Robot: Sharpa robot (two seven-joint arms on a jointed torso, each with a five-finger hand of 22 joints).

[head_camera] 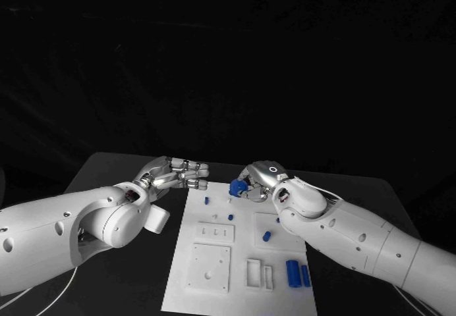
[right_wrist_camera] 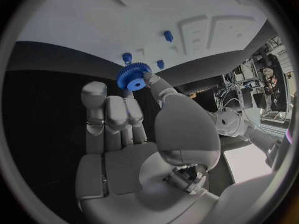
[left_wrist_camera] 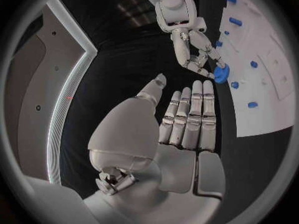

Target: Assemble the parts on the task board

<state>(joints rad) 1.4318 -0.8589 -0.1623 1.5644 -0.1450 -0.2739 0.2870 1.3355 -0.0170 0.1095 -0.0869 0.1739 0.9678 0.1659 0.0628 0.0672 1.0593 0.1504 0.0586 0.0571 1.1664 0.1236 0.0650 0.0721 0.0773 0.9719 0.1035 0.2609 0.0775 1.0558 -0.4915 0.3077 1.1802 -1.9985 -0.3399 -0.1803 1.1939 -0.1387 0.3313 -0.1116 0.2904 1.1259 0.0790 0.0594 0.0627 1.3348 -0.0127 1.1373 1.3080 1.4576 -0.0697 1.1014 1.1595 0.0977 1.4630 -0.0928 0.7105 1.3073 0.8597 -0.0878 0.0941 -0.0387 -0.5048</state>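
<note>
Right hand [head_camera: 258,184] pinches a blue gear [right_wrist_camera: 131,77] above the board's [head_camera: 238,276] far edge. Left hand [head_camera: 176,175] holds nothing, fingers straight, slightly apart.

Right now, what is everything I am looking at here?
Table: one, black, under everything.
Task board: one, white plate, in the middle of the table.
Gear: one, blue, toothed, held over the board's far edge.
Small parts: several, blue, lying or standing on the board; two longer ones side by side at its near right.
Right hand: silver, pinching the gear.
Left hand: silver, fingers together, holding nothing, beside the board's far left corner.
</note>
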